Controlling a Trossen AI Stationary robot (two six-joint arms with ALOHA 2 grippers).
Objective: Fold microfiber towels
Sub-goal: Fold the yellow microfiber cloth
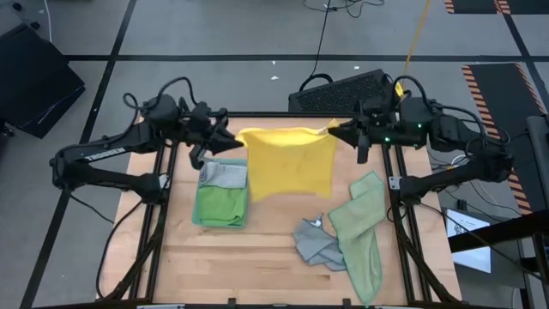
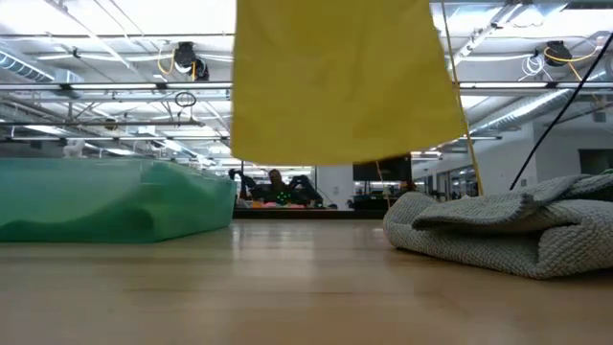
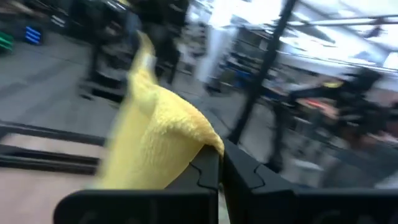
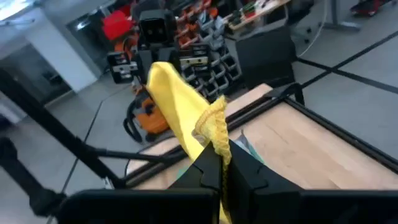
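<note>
A yellow microfiber towel [image 1: 290, 161] is spread between my two grippers over the far part of the table. It hangs as a flat sheet, and its lower edge [image 2: 335, 158] is clear of the wood. My left gripper [image 1: 233, 139] is shut on the towel's upper left corner. My right gripper [image 1: 336, 130] is shut on the upper right corner. A pale sage green towel [image 1: 364, 230] and a grey towel [image 1: 316, 245] lie crumpled on the table at the near right. My left gripper pinches the yellow towel's upper left corner [image 3: 198, 140] between its two fingertips [image 3: 210, 168], coming in level from the table's left. The cloth bunches at the pinch and hangs below it, clear of the table. My right gripper pinches the upper right corner [image 4: 216, 132], by its hemmed edge, between its fingertips [image 4: 211, 165], coming in about level from the table's right. The towel's top edge runs from there toward my other gripper, and the rest hangs free.
A stack of folded towels [image 1: 221, 196], bright green with a grey one on top, sits on a teal base [image 2: 105, 196] at mid left. Black frame rails [image 1: 163, 215] run along both table sides. Bare wood [image 1: 249, 266] lies near the front.
</note>
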